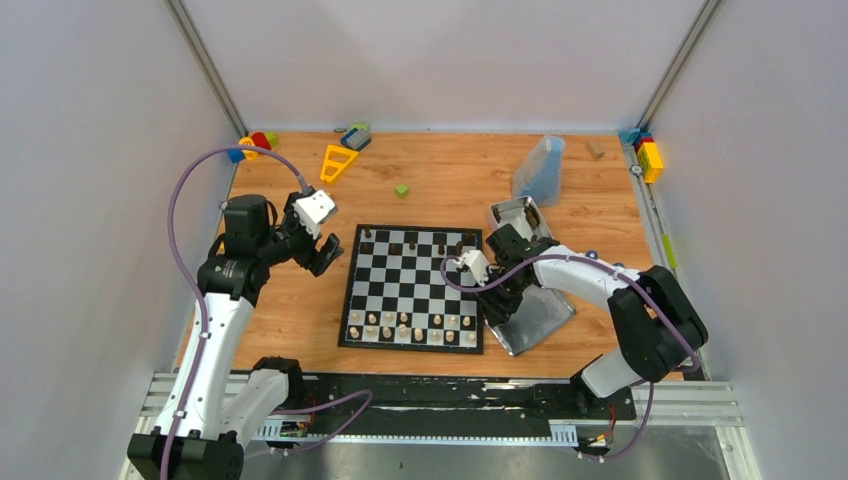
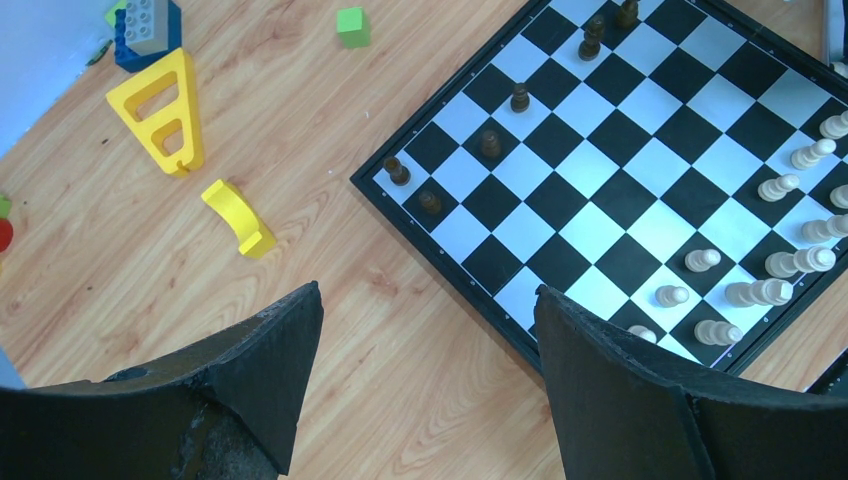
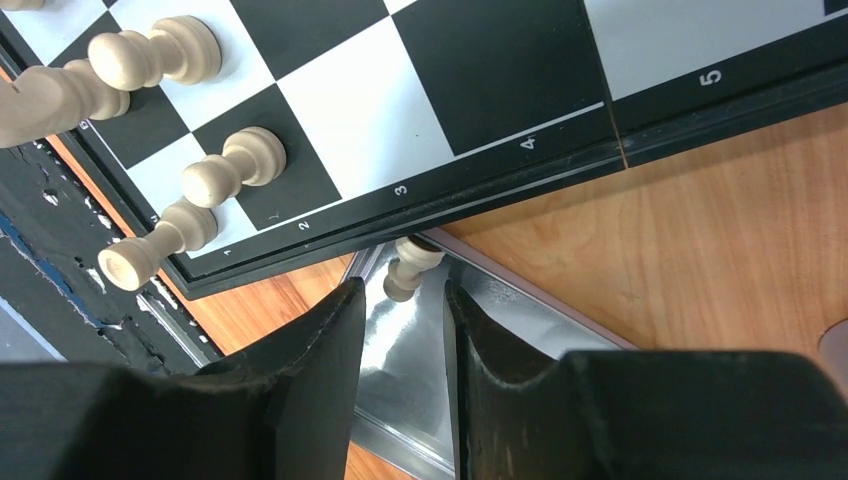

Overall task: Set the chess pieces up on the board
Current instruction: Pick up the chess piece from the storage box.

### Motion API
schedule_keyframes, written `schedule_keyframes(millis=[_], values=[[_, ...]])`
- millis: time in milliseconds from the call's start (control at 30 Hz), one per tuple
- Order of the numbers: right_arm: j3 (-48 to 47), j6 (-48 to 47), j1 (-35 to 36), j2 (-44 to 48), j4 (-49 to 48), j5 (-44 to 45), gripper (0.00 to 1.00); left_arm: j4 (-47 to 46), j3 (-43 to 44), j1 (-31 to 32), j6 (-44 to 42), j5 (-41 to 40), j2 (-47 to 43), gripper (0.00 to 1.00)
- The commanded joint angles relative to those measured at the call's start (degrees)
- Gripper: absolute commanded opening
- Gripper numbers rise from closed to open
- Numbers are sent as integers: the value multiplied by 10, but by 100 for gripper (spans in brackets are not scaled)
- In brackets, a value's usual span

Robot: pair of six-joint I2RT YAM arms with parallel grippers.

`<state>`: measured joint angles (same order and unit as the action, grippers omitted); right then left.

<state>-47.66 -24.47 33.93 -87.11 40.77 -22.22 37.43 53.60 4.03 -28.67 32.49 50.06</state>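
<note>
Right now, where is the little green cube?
In the top view, the green cube lies on the table just beyond the board, right of the yellow triangle.

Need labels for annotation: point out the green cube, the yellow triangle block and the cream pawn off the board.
green cube [image 2: 351, 26], left wrist view, on its top face.
yellow triangle block [image 2: 190, 112], left wrist view, on its long right bar.
cream pawn [image 3: 409, 268], right wrist view, on its stem.

My gripper [image 3: 400, 292] hangs over the corner of a shiny metal tray [image 3: 395, 385], its black fingers [image 3: 310, 350] a narrow gap apart. A cream pawn [image 3: 408, 265] lies just past the tips, touching neither, beside the board's [image 3: 500, 90] numbered border. More cream pieces [image 3: 235, 165] stand on the squares at left.
</note>
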Motion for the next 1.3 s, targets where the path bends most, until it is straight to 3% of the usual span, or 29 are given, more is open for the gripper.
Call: schedule_keyframes(millis=[0,900,1267], values=[[1,2,2,-6,-17,7,35,-16,6,-4,6,5,-7,85],[27,-7,9,13,-32,81,21,-15,6,-4,1,10,-8,85],[34,-19,9,20,-31,85,23,-15,8,-4,-1,19,-5,85]])
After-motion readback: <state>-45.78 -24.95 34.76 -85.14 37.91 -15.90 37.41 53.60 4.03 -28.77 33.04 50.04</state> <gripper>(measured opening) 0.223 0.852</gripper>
